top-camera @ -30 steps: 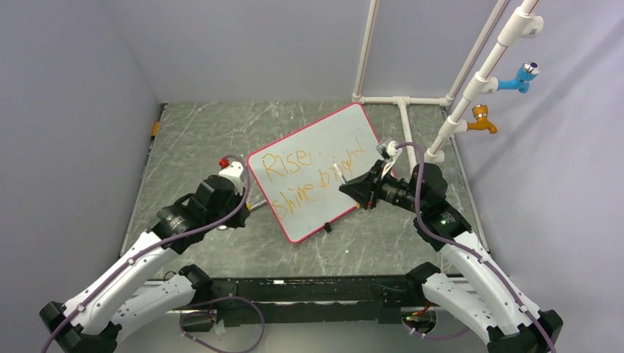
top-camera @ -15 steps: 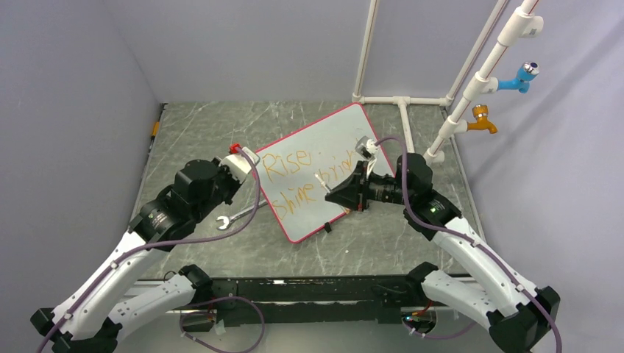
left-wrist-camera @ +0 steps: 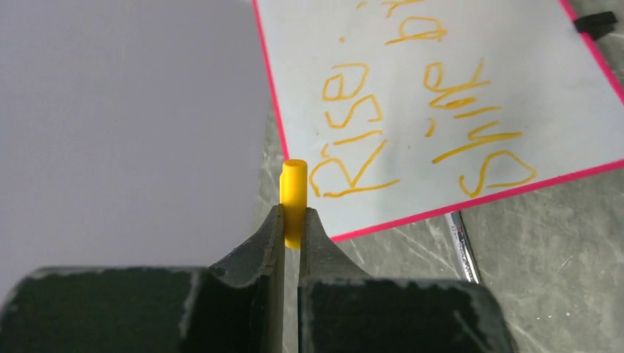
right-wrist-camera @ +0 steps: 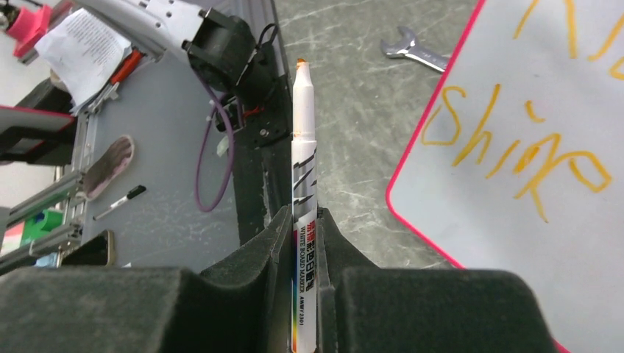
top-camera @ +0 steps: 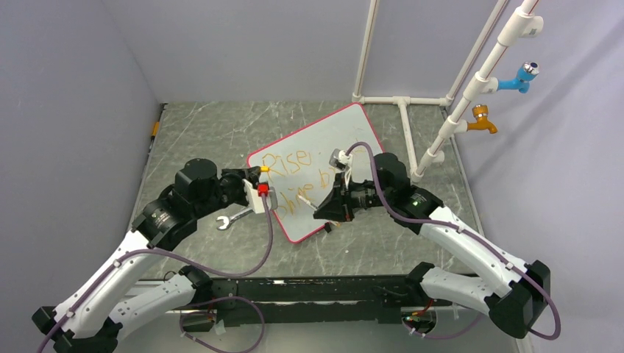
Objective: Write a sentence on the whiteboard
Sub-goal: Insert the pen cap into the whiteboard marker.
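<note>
Clamps a yellow cap (left-wrist-camera: 293, 193) in the left jaws and a white marker (right-wrist-camera: 304, 162) (orange tip bare) in the right jaws. Finds the whiteboard (top-camera: 331, 132) lying on the grey veined table (top-camera: 213, 129), beside the left jaws and beneath the right, bearing the sentence (left-wrist-camera: 419, 110). Shows a wrench (top-camera: 232, 218) near the left jaws, lilac walls (top-camera: 243, 44) around.

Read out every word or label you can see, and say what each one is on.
"Rise": first row of the orange sentence on the whiteboard.
"shine": second row.
"b...": next word, cut off in the left wrist view; unreadable.
"WHITE BOARD MARKER": printed on the marker barrel.
Smaller print beside it: too small to read.
Paper sheet in the background: print too blurred.
</note>
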`<state>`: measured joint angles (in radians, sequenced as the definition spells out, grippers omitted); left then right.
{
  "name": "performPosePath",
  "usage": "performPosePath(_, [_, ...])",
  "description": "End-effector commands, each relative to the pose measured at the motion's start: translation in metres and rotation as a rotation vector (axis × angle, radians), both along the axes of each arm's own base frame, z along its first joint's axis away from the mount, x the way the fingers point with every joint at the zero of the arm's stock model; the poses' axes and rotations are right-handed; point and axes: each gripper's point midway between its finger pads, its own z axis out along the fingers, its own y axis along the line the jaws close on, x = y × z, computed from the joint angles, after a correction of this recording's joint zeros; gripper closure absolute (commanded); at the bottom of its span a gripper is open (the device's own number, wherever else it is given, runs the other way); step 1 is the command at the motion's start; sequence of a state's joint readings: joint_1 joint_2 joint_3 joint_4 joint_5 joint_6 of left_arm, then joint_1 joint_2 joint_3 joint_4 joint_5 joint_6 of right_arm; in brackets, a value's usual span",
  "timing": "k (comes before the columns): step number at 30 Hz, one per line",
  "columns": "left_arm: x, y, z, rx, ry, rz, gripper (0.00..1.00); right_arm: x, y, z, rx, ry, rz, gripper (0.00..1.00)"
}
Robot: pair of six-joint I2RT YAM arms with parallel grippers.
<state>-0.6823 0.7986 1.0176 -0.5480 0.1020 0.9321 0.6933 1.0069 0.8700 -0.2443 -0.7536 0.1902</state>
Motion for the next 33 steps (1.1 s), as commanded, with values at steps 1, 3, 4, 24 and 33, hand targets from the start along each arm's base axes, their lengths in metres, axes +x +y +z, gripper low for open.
performPosePath(1, [-0.023, -0.028, 0.009, 0.063, -0.082, -0.269, 1.00, -0.008, 0.011, 0.021, 0.041, -0.069, 0.076, 1.00])
performPosePath(3, [-0.027, -0.035, 0.002, 0.086, -0.094, -0.335, 1.00, -0.010, 0.014, 0.019, 0.037, -0.066, 0.087, 1.00])
performPosePath(4, [-0.029, -0.039, -0.001, 0.091, -0.105, -0.362, 1.00, -0.011, 0.014, 0.019, 0.037, -0.066, 0.091, 1.00])
performPosePath(24, [-0.043, -0.064, -0.039, 0.127, -0.166, -0.580, 1.00, -0.004, 0.021, 0.005, -0.023, -0.031, 0.073, 1.00])
performPosePath(33, [-0.043, -0.065, -0.040, 0.122, -0.175, -0.577, 1.00, 0.006, 0.022, -0.004, -0.050, -0.030, 0.036, 1.00])
